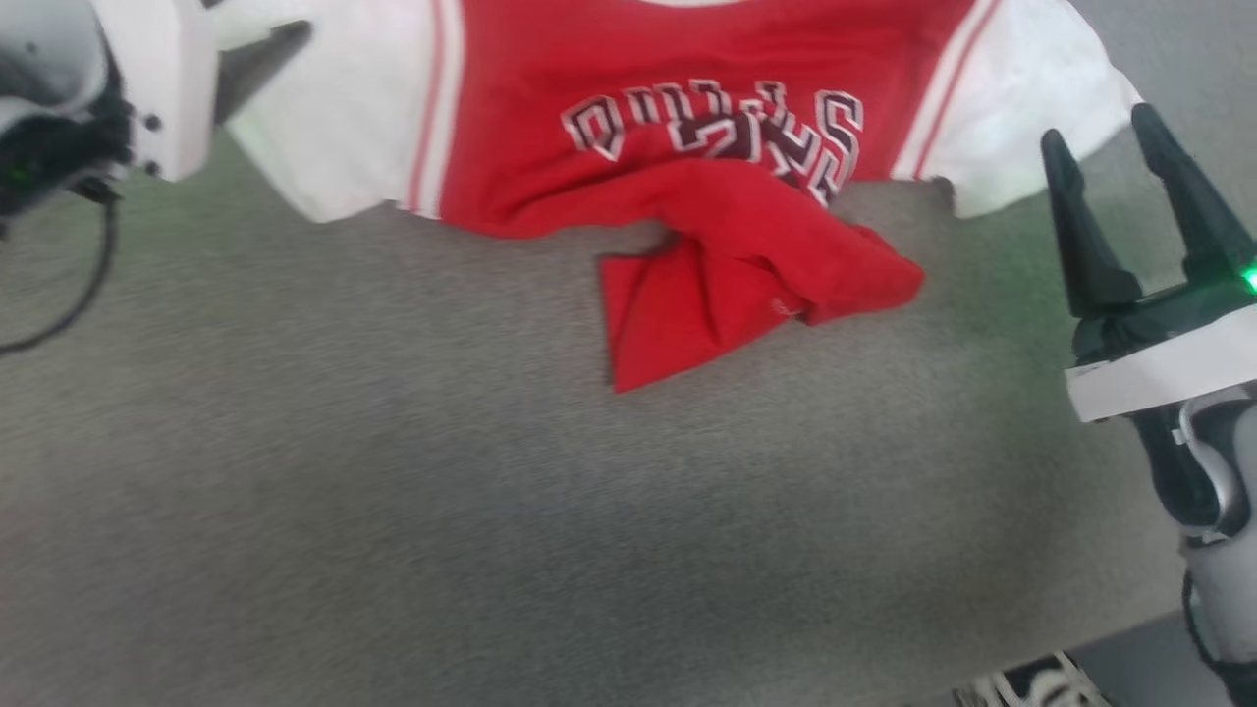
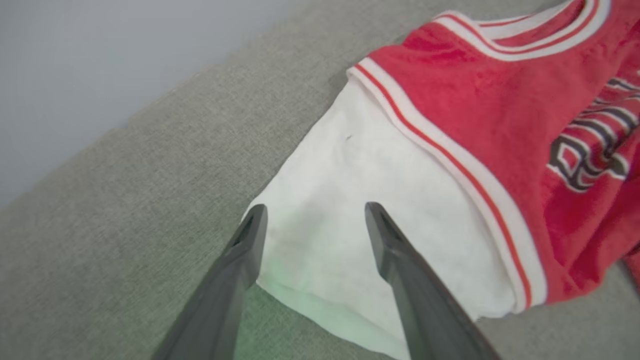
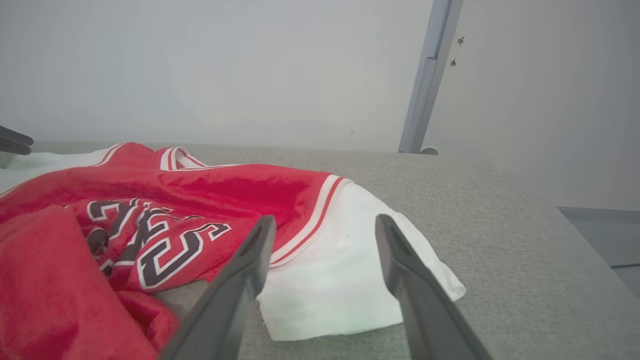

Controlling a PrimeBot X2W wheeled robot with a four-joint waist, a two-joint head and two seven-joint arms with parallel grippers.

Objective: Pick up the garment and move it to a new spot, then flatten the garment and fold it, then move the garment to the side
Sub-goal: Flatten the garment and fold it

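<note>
The garment [image 1: 687, 128] is a red jersey with white sleeves, lying along the far side of the grey cloth surface [image 1: 393, 511]. Its chest lettering faces up. The lower hem [image 1: 746, 285] is bunched and folded over towards me. My left gripper [image 2: 315, 209] is open just above the white sleeve [image 2: 360, 210] at the garment's left end and holds nothing. One dark finger [image 1: 260, 64] shows by its white wrist in the head view. My right gripper [image 1: 1105, 137] is open beside the other white sleeve [image 3: 345, 270] and is also empty.
A pale wall rises behind the surface, with a grey vertical post [image 3: 430, 75] right of centre. The surface's right edge drops to a darker floor [image 3: 600, 235]. A black cable [image 1: 69, 295] loops at the left, and a shoe [image 1: 1031, 682] is at the near edge.
</note>
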